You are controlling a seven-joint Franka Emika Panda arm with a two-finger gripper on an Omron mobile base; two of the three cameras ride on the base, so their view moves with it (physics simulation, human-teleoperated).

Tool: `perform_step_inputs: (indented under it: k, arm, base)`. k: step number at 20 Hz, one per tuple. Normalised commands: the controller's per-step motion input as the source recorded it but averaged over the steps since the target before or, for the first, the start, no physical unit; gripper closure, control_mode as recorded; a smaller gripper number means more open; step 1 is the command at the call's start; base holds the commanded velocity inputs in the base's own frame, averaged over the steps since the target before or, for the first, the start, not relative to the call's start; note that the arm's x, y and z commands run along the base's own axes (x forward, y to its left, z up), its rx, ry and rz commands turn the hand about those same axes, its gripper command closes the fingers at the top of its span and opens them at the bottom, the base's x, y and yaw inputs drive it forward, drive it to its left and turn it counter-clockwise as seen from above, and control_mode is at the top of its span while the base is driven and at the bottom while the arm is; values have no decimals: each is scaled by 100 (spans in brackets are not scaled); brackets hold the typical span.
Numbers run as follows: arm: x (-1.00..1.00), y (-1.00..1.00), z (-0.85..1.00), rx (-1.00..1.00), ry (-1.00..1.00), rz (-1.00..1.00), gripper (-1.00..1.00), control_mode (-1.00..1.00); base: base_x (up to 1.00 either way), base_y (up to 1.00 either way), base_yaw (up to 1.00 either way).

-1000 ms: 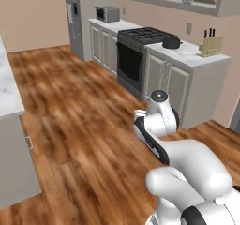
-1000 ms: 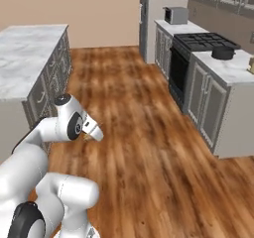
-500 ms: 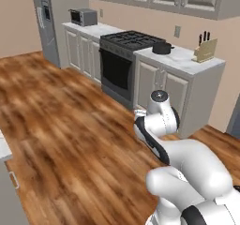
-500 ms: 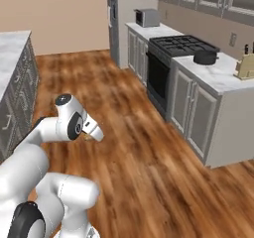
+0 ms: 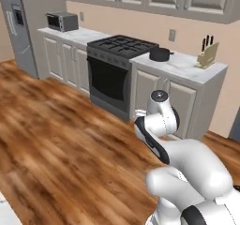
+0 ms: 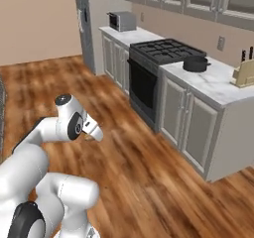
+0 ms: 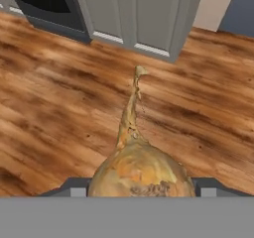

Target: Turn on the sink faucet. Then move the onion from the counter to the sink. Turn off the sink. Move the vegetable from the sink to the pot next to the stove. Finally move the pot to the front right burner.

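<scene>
We are seeing the claw (image 7: 136,191) clamping the onion (image 7: 141,170) in the hand view, the golden-brown bulb sitting right between the finger tips with its thin stem tip pointing away toward the wood floor (image 7: 59,113) and the light grey cabinet doors (image 7: 139,14). In the right base view the arm is folding low in front of the base, over the floor, with a bit of the onion peeking out by the hand (image 6: 89,131). The pot (image 5: 160,54) is sitting on the marble surface (image 5: 187,65) just beside the stove (image 5: 123,46), on its right, touching no burner. A knife block (image 5: 207,54) is standing further right on the same surface, well apart from the pot. A microwave (image 5: 62,21) is resting on the surface left of the stove, next to the grey fridge (image 5: 21,27). The arm is well apart from the cabinets.
</scene>
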Motion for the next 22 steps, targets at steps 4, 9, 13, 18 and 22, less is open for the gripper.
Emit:
perform_step_inputs:
  k: [4, 9, 13, 18, 22]
  arm:
    - [0, 0, 0, 0, 0, 0, 100, 100]
    - [0, 0, 0, 0, 0, 0, 100, 100]
    - [0, 0, 0, 0, 0, 0, 100, 100]
    - [0, 0, 0, 0, 0, 0, 100, 100]
    - [0, 0, 0, 0, 0, 0, 100, 100]
  base:
    - [88, 47, -35]
    - [80, 23, -38]
    - [79, 2, -31]
    - [68, 2, -30]
    - [53, 27, -34]
